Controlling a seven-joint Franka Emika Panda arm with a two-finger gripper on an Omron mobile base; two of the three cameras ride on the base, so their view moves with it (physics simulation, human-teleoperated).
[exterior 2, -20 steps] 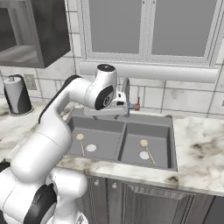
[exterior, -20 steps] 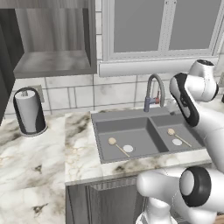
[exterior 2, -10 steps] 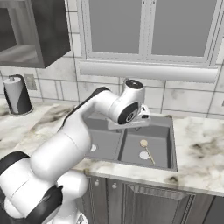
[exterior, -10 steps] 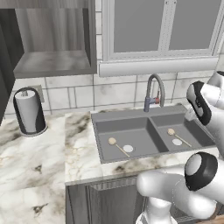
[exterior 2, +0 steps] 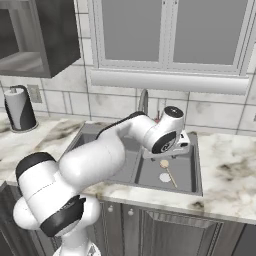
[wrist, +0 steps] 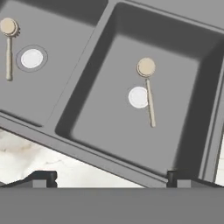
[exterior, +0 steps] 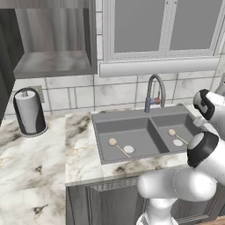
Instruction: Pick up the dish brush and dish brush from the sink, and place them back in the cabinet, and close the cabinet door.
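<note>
1. Nothing is done yet: both dish brushes lie in the sink (exterior: 103, 136), one dish brush (wrist: 147, 87) in the basin below the end effector (wrist: 111, 177), the other dish brush (wrist: 8, 43) at 10 o'clock.
2. The end effector is released, grasping nothing.
3. Left: both picks, placing in the open cabinet (exterior: 52, 66), closing it.

Two dish brushes (exterior: 118, 147) (exterior: 177, 136) in sink (exterior: 132, 117).

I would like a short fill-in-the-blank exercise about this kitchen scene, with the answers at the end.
1. The sink has ___ basins, and one dish brush lies in each.
2. In the hand view, the right basin's brush lies beside a white round ___.
3. The gripper hangs above the sink with its jaws ___.
4. The paper towel roll stands on the counter to the ___ of the sink in both base views.

Missing words: two; drain; open; left
</note>
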